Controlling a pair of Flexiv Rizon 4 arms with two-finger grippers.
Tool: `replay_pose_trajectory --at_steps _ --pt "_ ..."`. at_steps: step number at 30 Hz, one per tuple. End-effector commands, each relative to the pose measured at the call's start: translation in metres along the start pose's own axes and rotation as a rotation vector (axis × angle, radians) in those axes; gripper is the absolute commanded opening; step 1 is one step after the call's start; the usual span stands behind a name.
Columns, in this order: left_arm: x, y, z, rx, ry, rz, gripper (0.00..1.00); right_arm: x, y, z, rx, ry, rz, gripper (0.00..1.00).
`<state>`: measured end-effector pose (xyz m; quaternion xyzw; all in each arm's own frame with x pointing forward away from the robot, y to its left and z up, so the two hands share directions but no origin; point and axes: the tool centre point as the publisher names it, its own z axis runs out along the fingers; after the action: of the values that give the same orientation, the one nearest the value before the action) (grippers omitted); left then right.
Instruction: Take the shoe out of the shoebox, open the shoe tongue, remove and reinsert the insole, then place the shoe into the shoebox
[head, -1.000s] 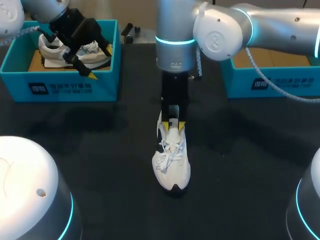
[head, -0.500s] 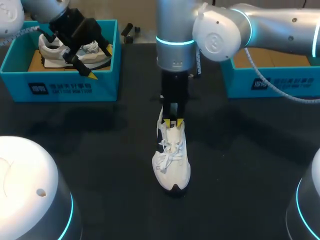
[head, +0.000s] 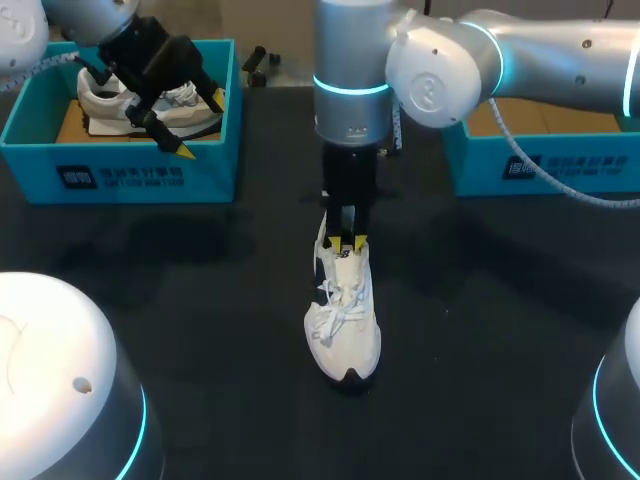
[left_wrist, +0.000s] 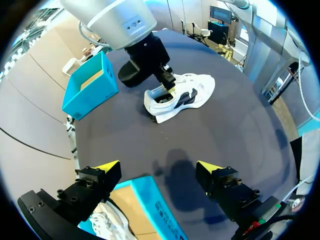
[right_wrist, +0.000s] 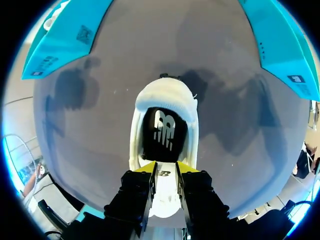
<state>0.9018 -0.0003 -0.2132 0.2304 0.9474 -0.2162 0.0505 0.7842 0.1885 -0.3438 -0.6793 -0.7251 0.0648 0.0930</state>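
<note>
A white shoe (head: 345, 330) stands on the dark table's middle, toe toward the near edge. My right gripper (head: 347, 243) comes down over its opening and is shut on the white tongue (right_wrist: 165, 176); its yellow tips (right_wrist: 145, 168) press on both sides. The black insole (right_wrist: 164, 131) shows inside the shoe (right_wrist: 165, 97). My left gripper (head: 200, 125) hangs open over the left blue shoebox (head: 120, 175), nothing between its fingers (left_wrist: 107, 166). From the left wrist, the shoe (left_wrist: 187, 92) and the right gripper (left_wrist: 167, 82) lie far ahead.
A second white shoe (head: 100, 105) lies in the left shoebox. Another blue shoebox (head: 540, 165) stands at the back right, partly under my right arm. A small black object (head: 255, 65) lies at the table's back edge. Rounded arm bases fill both near corners.
The right gripper's fingers have drawn together on the shoe tongue. The left arm and the shoe have not moved.
</note>
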Motion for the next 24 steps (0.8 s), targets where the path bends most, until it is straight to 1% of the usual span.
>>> replay_pose_trajectory --at_steps 1,4,5,7,8,9,10,12,13,14,16,17,18,19,22,24 --pt "0.0 0.0 0.0 -0.002 0.001 0.0 1.0 -0.004 -0.002 -0.013 -0.045 -0.03 -0.014 0.28" --pt "0.0 0.0 0.0 -0.002 0.001 0.0 1.0 -0.007 -0.001 -0.024 -0.101 -0.052 -0.065 0.29" --pt "0.0 0.0 0.0 -0.002 0.001 0.0 1.0 -0.007 0.001 -0.027 -0.122 -0.06 -0.108 0.29" --pt "0.0 0.0 0.0 -0.002 0.001 0.0 1.0 -0.006 0.005 -0.031 -0.136 -0.093 -0.174 0.31" --pt "0.0 0.0 0.0 -0.002 0.001 0.0 1.0 -0.005 0.006 -0.032 -0.14 -0.117 -0.214 0.36" --pt "0.0 0.0 0.0 -0.002 0.001 0.0 1.0 -0.004 0.008 -0.034 -0.148 -0.122 -0.24 0.37" --pt "0.0 0.0 0.0 -0.002 0.001 0.0 1.0 -0.003 0.01 -0.037 -0.17 -0.132 -0.282 0.42" --pt "0.0 0.0 0.0 -0.002 0.001 0.0 1.0 0.0 0.014 -0.042 -0.187 -0.172 -0.376 0.46" --pt "0.0 0.0 0.0 -0.002 0.001 0.0 1.0 0.002 0.016 -0.044 -0.201 -0.179 -0.425 0.49" --pt "0.0 0.0 0.0 -0.002 0.001 0.0 1.0 0.003 0.018 -0.047 -0.217 -0.178 -0.462 0.56" --pt "0.0 0.0 0.0 -0.002 0.001 0.0 1.0 0.004 0.021 -0.052 -0.234 -0.215 -0.523 0.63" --pt "0.0 0.0 0.0 -0.002 0.001 0.0 1.0 0.004 0.023 -0.054 -0.237 -0.227 -0.544 0.74" --pt "0.0 0.0 0.0 -0.002 0.001 0.0 1.0 0.004 0.024 -0.056 -0.246 -0.244 -0.567 0.89" --pt "0.0 0.0 0.0 -0.002 0.001 0.0 1.0 0.004 0.025 -0.057 -0.254 -0.249 -0.578 1.0" --pt "0.0 0.0 0.0 -0.002 0.001 0.0 1.0 0.002 0.028 -0.063 -0.306 -0.29 -0.603 1.0" --pt "0.0 0.0 0.0 -0.002 0.001 0.0 1.0 -0.001 0.03 -0.069 -0.394 -0.279 -0.579 1.0"
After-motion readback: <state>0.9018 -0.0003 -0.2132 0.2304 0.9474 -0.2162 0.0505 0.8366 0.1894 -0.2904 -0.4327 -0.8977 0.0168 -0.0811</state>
